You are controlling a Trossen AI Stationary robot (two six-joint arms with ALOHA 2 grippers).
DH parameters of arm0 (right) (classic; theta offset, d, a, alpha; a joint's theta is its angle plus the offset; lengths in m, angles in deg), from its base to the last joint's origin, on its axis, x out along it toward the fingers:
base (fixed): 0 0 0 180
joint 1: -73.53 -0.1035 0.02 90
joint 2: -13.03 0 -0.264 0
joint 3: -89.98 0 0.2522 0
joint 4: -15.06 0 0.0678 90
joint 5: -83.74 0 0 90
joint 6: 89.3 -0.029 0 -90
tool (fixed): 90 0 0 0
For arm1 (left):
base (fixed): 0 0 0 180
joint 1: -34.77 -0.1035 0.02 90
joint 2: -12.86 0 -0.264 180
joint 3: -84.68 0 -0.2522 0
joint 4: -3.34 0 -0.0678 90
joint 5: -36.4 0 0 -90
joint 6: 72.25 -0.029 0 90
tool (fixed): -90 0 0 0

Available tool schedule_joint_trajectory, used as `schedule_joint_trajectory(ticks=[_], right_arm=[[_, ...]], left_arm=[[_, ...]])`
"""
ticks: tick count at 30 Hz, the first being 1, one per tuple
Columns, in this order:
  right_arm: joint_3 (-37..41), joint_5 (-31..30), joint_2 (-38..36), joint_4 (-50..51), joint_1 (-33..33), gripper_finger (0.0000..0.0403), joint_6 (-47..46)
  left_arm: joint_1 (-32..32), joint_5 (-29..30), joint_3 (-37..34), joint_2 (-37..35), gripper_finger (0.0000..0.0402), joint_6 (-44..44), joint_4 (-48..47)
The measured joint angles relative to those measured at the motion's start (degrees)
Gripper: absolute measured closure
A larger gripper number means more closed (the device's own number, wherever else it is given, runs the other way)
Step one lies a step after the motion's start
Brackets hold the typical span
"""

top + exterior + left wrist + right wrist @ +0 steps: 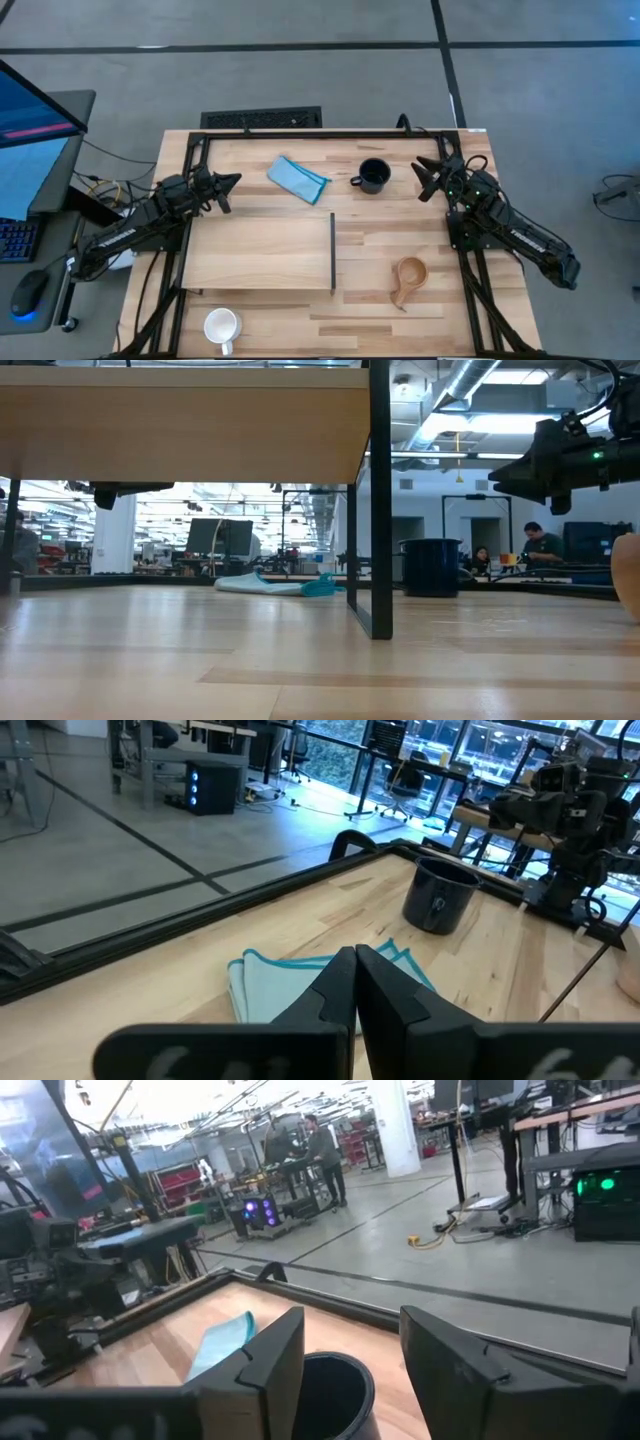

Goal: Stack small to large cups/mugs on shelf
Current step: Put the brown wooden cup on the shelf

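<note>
Left claw (pixel 232 183) closed, idle at bench's left edge. White ceramic mug (pixel 221 325) front-left corner, pale wood shelf board (pixel 262 252) empty. Black mug (pixel 374 176) near back edge, right claw (pixel 424 177) open just beside. Tan wooden cup (pixel 409 274) front-right. Risk: off-centre approach nudges mug over.

Wooden cup (pixel 630 575) cut off at low view's edge.

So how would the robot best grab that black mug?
Probably by the rim, from above. The black mug stands upright, mouth open upward, its handle pointing toward the blue cloth. One finger inside and one outside the wall on the side away from the handle should hold it. The open right gripper is nearest; the left gripper is shut.
</note>
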Motion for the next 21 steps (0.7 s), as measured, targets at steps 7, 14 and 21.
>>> schedule_joint_trajectory(ticks=[7,14,21], right_arm=[[0.0,0.0,0.0,0.0,0.0,0.0176,-0.1],[0.0,0.0,0.0,0.0,0.0,0.0158,-4.7],[0.0,-0.1,0.0,0.0,0.0,0.0158,-6.7]], left_arm=[[0.0,0.0,0.0,0.0,0.0401,0.0,0.0],[0.0,0.1,0.0,0.0,0.0402,0.0,0.0],[0.0,0.1,0.0,0.0,0.0402,0.0,0.0]])
